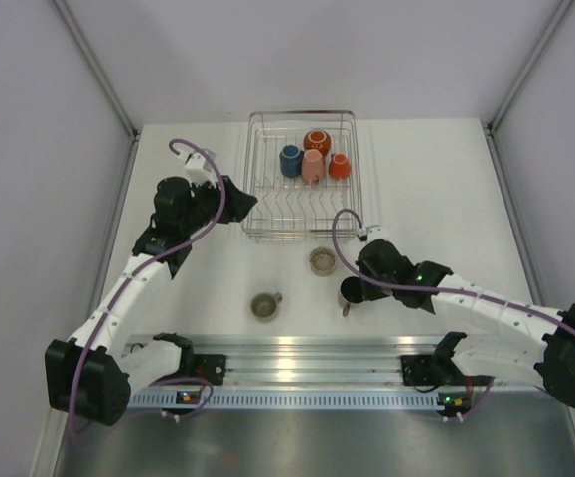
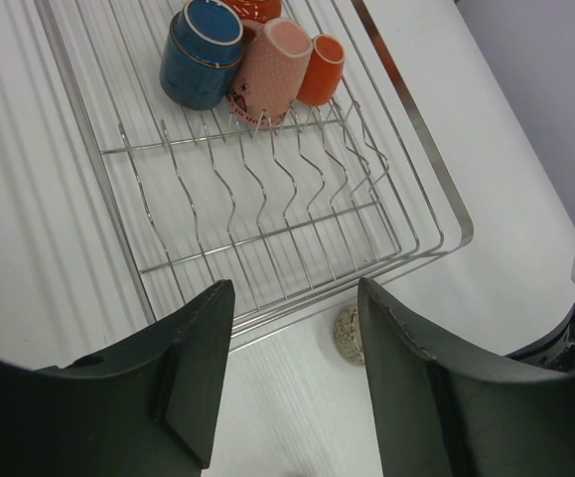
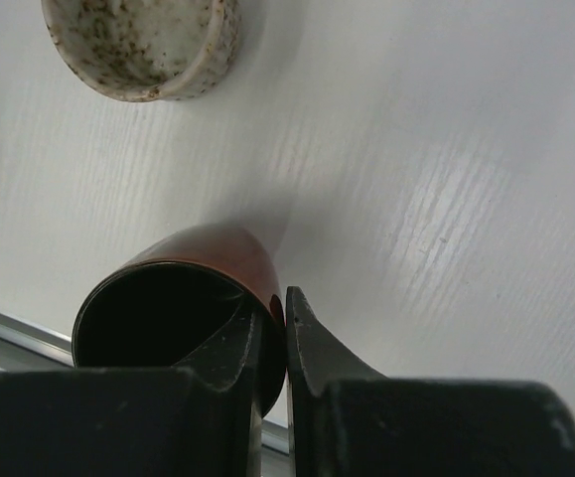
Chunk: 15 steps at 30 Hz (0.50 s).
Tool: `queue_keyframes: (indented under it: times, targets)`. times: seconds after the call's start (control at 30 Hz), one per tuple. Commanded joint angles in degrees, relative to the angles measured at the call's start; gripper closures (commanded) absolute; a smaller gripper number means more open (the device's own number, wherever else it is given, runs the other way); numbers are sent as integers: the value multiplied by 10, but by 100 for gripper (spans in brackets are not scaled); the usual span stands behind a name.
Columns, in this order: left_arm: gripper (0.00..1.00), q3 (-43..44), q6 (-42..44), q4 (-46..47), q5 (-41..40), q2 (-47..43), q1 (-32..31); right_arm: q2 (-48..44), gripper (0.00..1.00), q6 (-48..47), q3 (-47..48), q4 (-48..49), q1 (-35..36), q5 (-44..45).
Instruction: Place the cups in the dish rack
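The silver wire dish rack [image 1: 297,214] stands at the back middle of the table. It holds a dark blue cup [image 1: 290,160], a pink cup [image 1: 313,165] and two orange cups [image 1: 317,141] [image 1: 339,166], all upside down. A speckled beige cup [image 1: 322,261] and an olive cup [image 1: 264,306] stand on the table in front of it. My right gripper [image 1: 353,288] is shut on the rim of a dark cup [image 3: 198,258], one finger inside and one outside. My left gripper [image 1: 237,204] is open and empty at the rack's front left corner.
In the left wrist view the rack's front prong rows [image 2: 267,219] are bare. The speckled cup [image 2: 348,335] shows just past the rack's front rim, and also in the right wrist view [image 3: 143,45]. A metal rail [image 1: 307,353] runs along the near table edge.
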Motion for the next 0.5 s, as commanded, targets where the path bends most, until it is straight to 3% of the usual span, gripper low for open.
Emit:
queue_keyframes:
  times: [0.0,0.3,0.47]
  targets:
    - [42,12,11,-12,-10,-7,1,-3,100,-4,30,-30,11,10]
    - [41,41,15,-47,-63,-4,2,-60,100,-80,259,-264,-2,144]
    - [39,44,3,-28,-57,-4,2,-85,100,-134,374,-267,-24,204]
